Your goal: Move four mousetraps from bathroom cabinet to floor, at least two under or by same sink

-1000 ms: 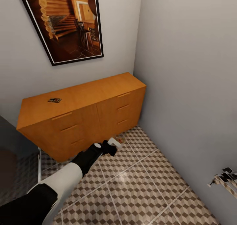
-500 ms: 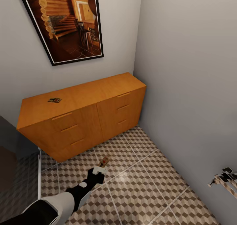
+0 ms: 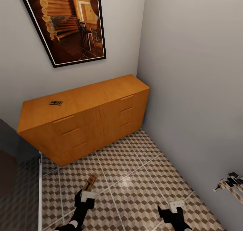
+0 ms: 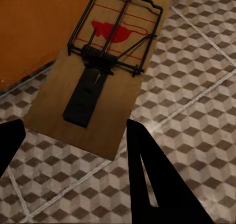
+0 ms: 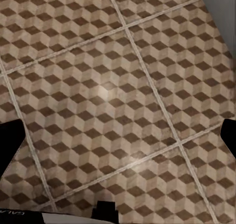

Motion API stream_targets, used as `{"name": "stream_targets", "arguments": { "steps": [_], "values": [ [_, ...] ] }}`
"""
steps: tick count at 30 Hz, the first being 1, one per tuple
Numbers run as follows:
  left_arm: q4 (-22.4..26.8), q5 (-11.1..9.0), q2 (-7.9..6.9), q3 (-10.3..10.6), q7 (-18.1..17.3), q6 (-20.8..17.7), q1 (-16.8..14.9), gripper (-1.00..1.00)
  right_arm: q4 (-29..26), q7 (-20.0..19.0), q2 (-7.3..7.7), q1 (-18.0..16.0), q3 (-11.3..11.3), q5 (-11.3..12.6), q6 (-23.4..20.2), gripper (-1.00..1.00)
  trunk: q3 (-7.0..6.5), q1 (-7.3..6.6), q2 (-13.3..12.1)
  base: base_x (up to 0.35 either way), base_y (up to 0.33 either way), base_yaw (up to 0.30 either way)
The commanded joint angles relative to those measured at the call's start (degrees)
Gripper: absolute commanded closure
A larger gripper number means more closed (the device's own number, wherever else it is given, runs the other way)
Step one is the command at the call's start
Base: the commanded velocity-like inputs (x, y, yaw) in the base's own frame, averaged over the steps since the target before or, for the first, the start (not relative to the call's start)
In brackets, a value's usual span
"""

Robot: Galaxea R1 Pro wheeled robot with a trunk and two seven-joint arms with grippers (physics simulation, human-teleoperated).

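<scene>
No clear text, brand, number or sign anywhere. Closest thing: right wrist view, a strip of pale lettering at the frame's edge, on the black part of the end effector body; cut off and too small, can't make it out. Mousetrap in the left wrist view has a red printed mark and red outline on its board, but that's a shape, no letters legible. Second mousetrap near the left end of the cabinet top is too small for any print. Framed picture on the wall: log-cabin interior, no caption.
</scene>
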State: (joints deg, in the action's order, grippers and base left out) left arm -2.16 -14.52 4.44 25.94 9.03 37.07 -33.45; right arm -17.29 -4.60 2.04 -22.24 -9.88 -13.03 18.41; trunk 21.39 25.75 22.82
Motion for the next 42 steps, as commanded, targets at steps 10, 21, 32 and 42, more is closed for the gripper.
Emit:
{"name": "stream_targets", "arguments": {
  "steps": [10,21,32,42],
  "values": [
    [-0.22,-8.89,-7.04,0.45,1.63,8.99,5.2,1.0,0.14,-0.41,-0.08,-5.78,-0.29,-0.39,-2.57,-1.0,0.09,0.03,0.1,0.0,0.0,0.0],
    [-0.22,-12.68,-9.21,0.51,1.84,14.14,8.53,1.0,0.36,-0.49,-0.09,-7.84,0.16,-0.42,-2.78,-1.0,0.09,0.03,0.1,0.0,0.0,0.0],
    [-0.22,-12.79,-8.97,0.52,1.87,14.34,8.75,1.0,0.5,-0.74,-0.27,-6.82,0.3,-3.19,-0.93,-1.0,0.09,0.03,0.1,0.0,0.0,0.0],
    [-0.22,-12.81,-8.86,0.52,1.87,14.27,8.75,1.0,0.5,-0.51,-0.29,-6.72,0.11,-4.7,-0.67,-1.0,0.09,0.03,0.1,-0.061,0.0,0.122]
  ]
}}
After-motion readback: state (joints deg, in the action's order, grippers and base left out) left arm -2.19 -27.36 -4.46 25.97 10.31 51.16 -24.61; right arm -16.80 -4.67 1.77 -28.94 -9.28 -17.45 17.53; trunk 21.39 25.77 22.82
